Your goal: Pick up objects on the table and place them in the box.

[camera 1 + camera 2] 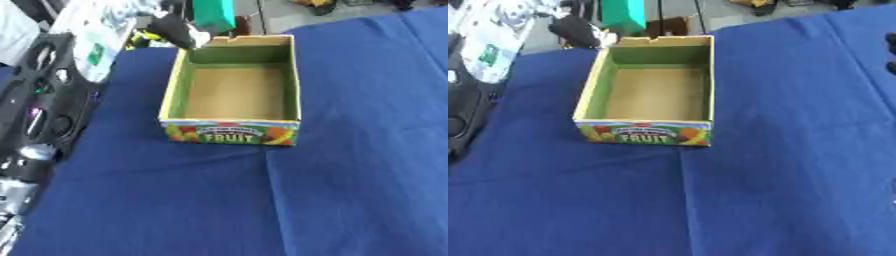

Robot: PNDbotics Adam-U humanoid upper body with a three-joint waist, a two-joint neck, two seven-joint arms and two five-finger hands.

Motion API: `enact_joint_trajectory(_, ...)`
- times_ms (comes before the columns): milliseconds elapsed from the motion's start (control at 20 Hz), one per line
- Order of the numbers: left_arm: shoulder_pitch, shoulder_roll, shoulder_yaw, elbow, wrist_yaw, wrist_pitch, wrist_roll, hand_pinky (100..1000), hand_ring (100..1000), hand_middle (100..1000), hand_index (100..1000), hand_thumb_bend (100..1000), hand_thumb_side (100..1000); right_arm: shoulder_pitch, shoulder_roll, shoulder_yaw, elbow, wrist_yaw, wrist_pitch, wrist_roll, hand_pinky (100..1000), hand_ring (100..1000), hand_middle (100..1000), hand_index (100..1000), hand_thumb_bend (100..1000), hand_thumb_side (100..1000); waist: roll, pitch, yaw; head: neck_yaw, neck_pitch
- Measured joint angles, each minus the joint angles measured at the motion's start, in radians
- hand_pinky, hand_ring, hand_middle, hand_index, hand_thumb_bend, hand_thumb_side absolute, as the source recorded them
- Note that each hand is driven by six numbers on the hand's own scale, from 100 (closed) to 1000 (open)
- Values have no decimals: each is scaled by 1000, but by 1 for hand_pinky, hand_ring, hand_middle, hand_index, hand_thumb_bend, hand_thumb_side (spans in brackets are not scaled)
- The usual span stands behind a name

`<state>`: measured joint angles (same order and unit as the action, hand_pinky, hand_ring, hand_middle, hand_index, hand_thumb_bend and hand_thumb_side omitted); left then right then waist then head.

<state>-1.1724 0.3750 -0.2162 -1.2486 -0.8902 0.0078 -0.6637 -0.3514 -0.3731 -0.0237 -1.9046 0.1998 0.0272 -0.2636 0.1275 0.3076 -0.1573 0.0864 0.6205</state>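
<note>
A: Where is the box [232, 125] now?

B: It stands on the tabletop [350, 190], which has a blue cloth, near the far edge. It is open at the top and I see nothing inside, only the brown bottom and green walls. The front wall says "FRUIT".

A: And the things to pick up?

B: On the blue cloth I see none. Up by the far-left corner of the box, there is a green block in the left robot hand.

A: What about the robot hands?

B: The left arm [31, 125] comes along the left edge, black with silver joints. Its robot hand is up in the air, clenched on the green block. The right robot hand is not visible; only dark bits show at the right edge.

A: What can go wrong?

B: I think the left hand must pass over the box to put the green block in. The arm could push the light box, and it would slide on the cloth.
</note>
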Motion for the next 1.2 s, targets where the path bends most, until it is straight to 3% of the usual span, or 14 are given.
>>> enact_joint_trajectory(450, 0, -81, -33, 118, 22, 1, 1, 410, 475, 521, 775, 100, 482, -10, 7, 3, 0, -1, -1, 5, 868, 907, 823, 912, 100, 1000, 5, 7, -19, 0, -23)
enact_joint_trajectory(1000, 2, -132, -33, 285, -87, -21, 11, 459, 525, 555, 812, 100, 535, -18, 8, 6, -1, -3, 0, 7, 868, 907, 823, 911, 100, 1000, 10, 18, -39, 0, -33)
enact_joint_trajectory(1050, 2, -134, -32, 289, -97, -25, 11, 525, 575, 593, 849, 100, 559, -18, 8, 6, -1, -3, 0, 7, 868, 907, 823, 912, 100, 1000, 10, 18, -39, 0, -33)
enact_joint_trajectory(1200, 2, -138, -33, 307, -128, -39, -2, 569, 633, 640, 884, 100, 565, -18, 8, 6, -1, -3, 0, 7, 868, 907, 823, 911, 100, 1000, 11, 19, -39, 0, -33)
